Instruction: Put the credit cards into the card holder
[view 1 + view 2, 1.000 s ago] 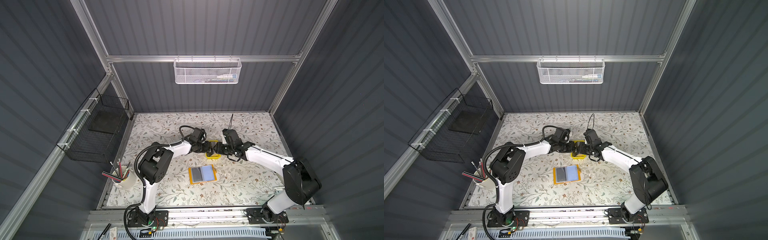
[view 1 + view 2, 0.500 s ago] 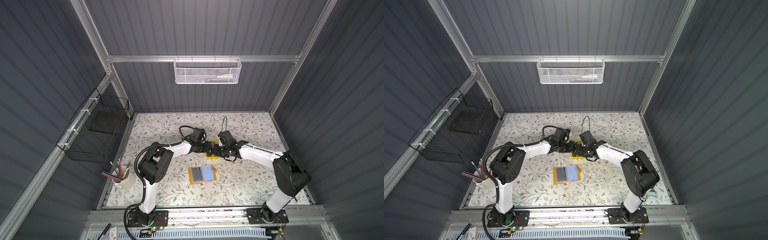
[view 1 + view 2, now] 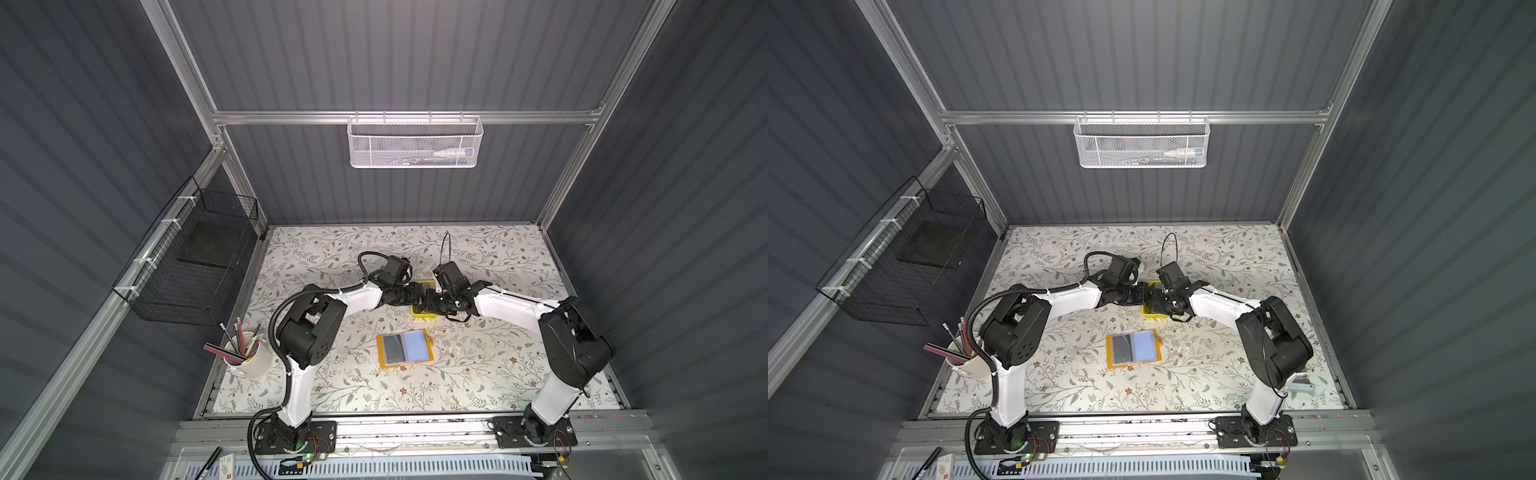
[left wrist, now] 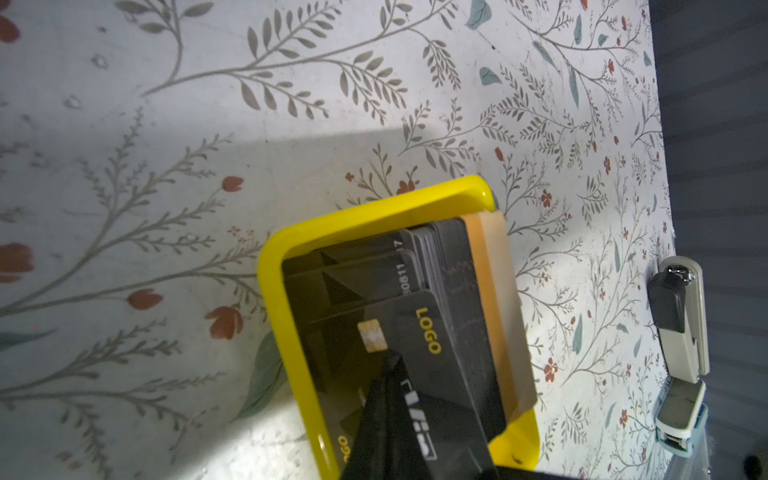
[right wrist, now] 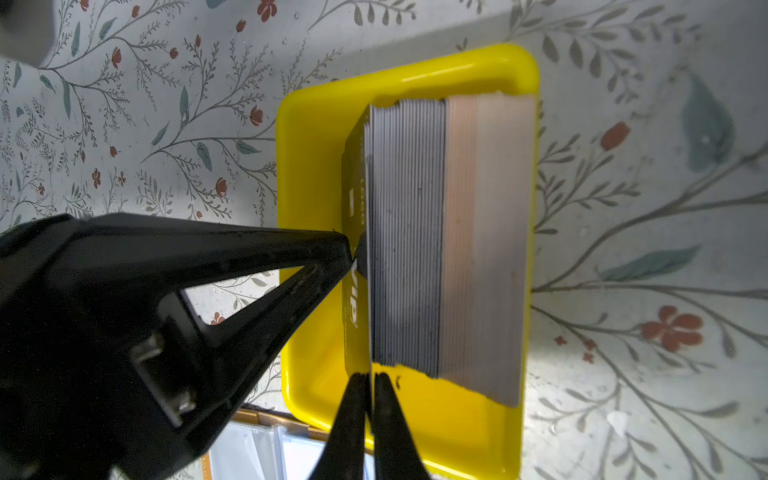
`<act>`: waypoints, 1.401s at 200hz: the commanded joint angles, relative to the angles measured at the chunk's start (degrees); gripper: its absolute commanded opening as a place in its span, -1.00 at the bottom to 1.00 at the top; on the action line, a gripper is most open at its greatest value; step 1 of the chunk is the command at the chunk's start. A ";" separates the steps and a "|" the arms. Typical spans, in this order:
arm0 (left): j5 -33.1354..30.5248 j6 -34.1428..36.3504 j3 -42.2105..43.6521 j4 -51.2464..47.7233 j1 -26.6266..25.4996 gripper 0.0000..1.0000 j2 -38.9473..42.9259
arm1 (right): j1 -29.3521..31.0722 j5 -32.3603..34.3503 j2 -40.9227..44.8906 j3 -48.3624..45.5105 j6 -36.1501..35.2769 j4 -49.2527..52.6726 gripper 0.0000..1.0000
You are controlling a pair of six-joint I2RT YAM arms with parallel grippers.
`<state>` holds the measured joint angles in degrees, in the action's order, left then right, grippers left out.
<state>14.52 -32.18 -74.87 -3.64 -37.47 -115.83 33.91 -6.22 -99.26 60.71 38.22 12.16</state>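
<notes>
In both top views the left gripper (image 3: 420, 296) and right gripper (image 3: 432, 302) meet over a yellow tray (image 3: 424, 317). The open card holder (image 3: 405, 348) lies on the floral table (image 3: 478, 361), nearer the arm bases. The left wrist view shows the credit cards (image 4: 453, 282) standing on edge in the tray, with the left gripper's tips together against the front black card (image 4: 415, 332). In the right wrist view the right gripper is clamped on that front card's edge.
</notes>
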 commanded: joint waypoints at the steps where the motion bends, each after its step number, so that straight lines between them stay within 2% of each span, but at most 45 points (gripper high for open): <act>1: -0.68 -0.68 2.15 -1.38 -0.40 -0.91 3.03 | 0.27 2.00 3.25 -2.20 0.69 -1.09 -0.88; 51: 0.14 -1.37 6.03 -0.34 -1.28 -0.82 9.21 | 0.28 1.13 9.15 -7.30 1.36 -4.22 -0.96; 89: 1.68 -4.01 12.50 2.44 -1.46 -0.77 16.70 | 0.20 0.30 14.73 -11.96 1.19 -6.64 -0.97; 151: 9.81 -10.40 26.23 10.75 -1.38 -0.62 29.05 | 0.32 -3.22 28.19 -21.55 2.03 -9.79 -0.97; 197: 17.71 -17.75 35.54 24.03 -1.37 -0.41 34.77 | 1.19 -8.05 39.92 -29.25 4.85 -14.06 -0.96; 214: 19.81 -19.49 37.54 27.05 -1.37 -0.39 36.20 | 1.29 -9.80 43.10 -31.73 6.41 -16.20 -0.96; 280: 22.92 -22.92 42.15 32.56 -1.37 -0.36 40.54 | 1.59 -19.67 46.47 -36.40 11.43 -24.74 -0.95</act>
<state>34.85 -53.12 -33.85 25.47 -38.59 -76.40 35.05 -20.82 -53.60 25.76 47.00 -7.11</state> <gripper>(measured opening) 0.320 0.047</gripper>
